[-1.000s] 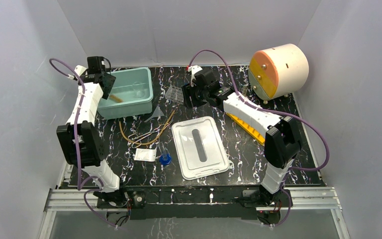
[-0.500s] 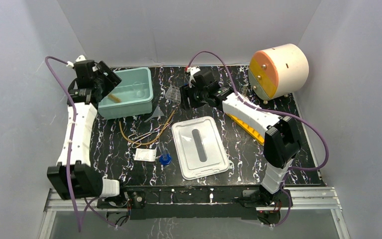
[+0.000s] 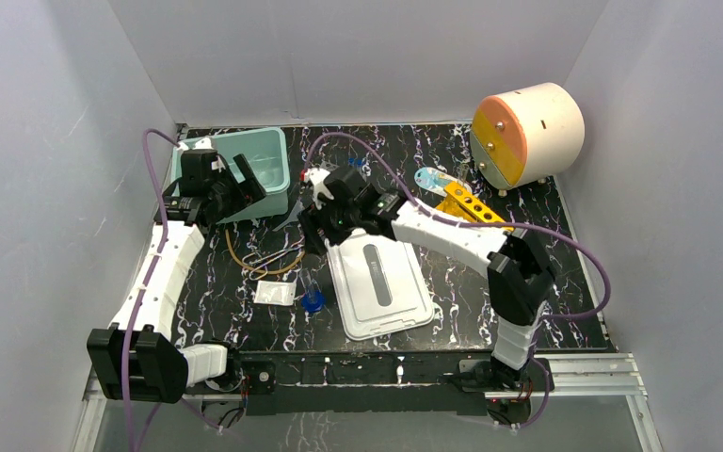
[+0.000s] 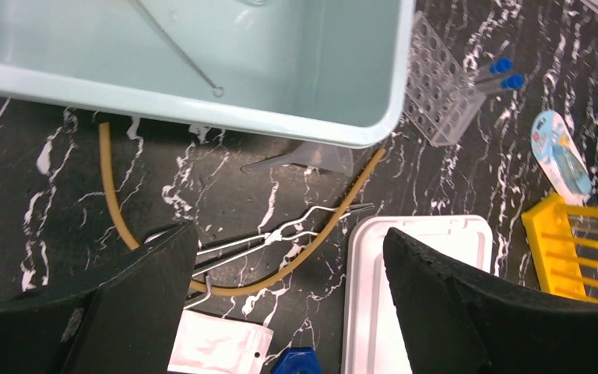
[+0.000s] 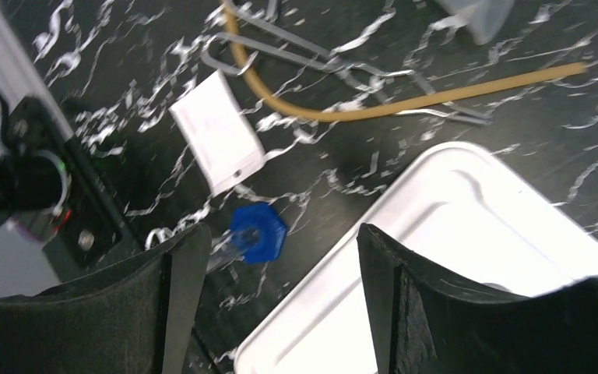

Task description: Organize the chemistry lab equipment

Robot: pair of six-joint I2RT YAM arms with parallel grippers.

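Observation:
My left gripper (image 4: 290, 234) hangs open and empty over tan rubber tubing (image 4: 109, 202) and metal tongs (image 4: 280, 234), just in front of the teal bin (image 4: 202, 117). A thin rod (image 4: 179, 54) lies inside the bin. A clear funnel (image 4: 319, 158) and a clear rack (image 4: 440, 101) with blue-capped tubes (image 4: 502, 74) sit beside the bin. My right gripper (image 5: 282, 227) is open and empty above a blue-capped tube (image 5: 258, 232), next to the white lid (image 5: 452, 234). A white packet (image 5: 218, 132) lies near the tubing (image 5: 358, 109). The yellow rack (image 3: 466, 202) sits at the right.
The cream drum with the orange face (image 3: 527, 132) stands at the back right. A small blister pack (image 3: 433, 179) lies next to the yellow rack. The white lid (image 3: 381, 282) takes up the table's middle. Grey walls close in on three sides.
My left arm swung from the bin's left side to its front and its jaws widened. My right arm moved from the clear rack toward the near left, over the blue-capped tube.

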